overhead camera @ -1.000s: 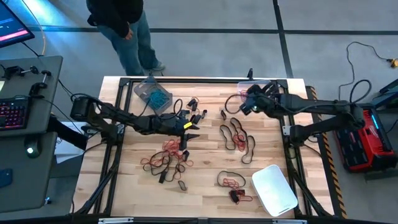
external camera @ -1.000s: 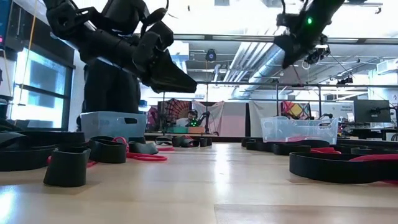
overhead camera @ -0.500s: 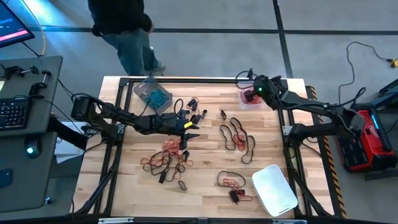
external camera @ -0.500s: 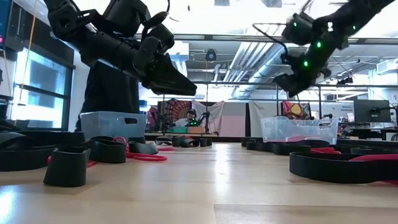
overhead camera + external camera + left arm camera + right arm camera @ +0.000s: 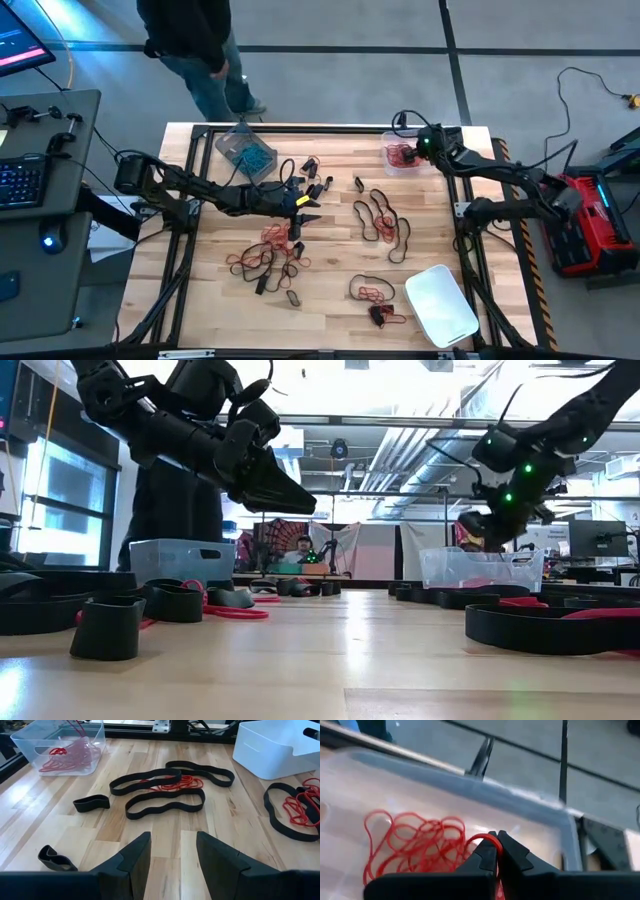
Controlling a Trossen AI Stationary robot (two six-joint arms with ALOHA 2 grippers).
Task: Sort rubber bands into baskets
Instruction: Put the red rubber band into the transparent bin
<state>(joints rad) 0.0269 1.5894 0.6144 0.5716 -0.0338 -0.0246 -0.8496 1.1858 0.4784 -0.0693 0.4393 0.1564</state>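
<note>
High: right gripper [image 5: 418, 147] over clear tub [image 5: 402, 157] at far right corner, red bands inside. Left gripper [image 5: 305, 203] hovers mid-table over loose bands [image 5: 380, 215]. Grey tub [image 5: 245, 150] far left, white tub [image 5: 441, 303] near right.

Low: left gripper [image 5: 285, 490] above table; right gripper [image 5: 478, 525] just over clear tub [image 5: 482, 568].

Left wrist: fingers [image 5: 135, 857] apart, nothing held; black bands [image 5: 165, 802] ahead.

Right wrist: fingers [image 5: 485, 857] pinched on red band [image 5: 487, 839] above red pile [image 5: 412, 847] in tub.

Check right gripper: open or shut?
Shut. In the right wrist view the right gripper has its fingers pressed together, pinching a red rubber band over the clear basket that holds red bands.
</note>
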